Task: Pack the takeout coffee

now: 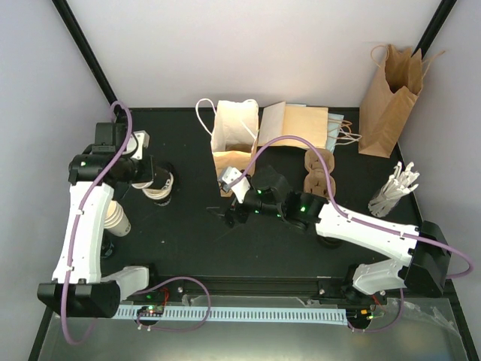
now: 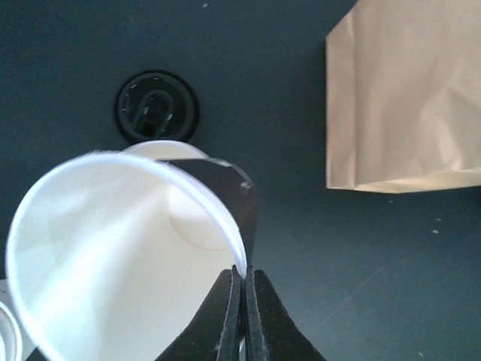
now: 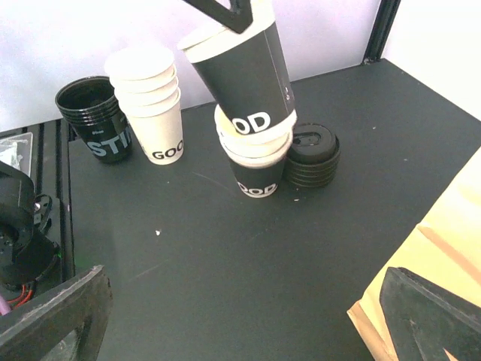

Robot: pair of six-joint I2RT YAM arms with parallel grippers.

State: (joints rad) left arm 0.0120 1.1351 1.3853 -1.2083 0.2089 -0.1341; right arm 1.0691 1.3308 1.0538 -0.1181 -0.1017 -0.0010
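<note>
My left gripper (image 2: 245,271) is shut on the rim of an empty takeout coffee cup (image 2: 128,256), black outside, white inside, with no lid. In the right wrist view that cup (image 3: 244,71) hangs tilted just above a stack of matching black cups (image 3: 255,169) printed "GOOD". A stack of black lids (image 3: 312,154) sits right beside them. From above, the left gripper (image 1: 152,180) and its cup (image 1: 161,186) are at the table's left. My right gripper (image 1: 231,214) stands open and empty at mid-table, in front of an open kraft paper bag (image 1: 234,135).
A white cup stack (image 3: 146,105) and a black cup stack (image 3: 94,116) stand at the left. Flat bags (image 1: 297,124), a standing bag (image 1: 389,90), cardboard carriers (image 1: 319,174) and a bundle of white stirrers (image 1: 394,189) fill the back right.
</note>
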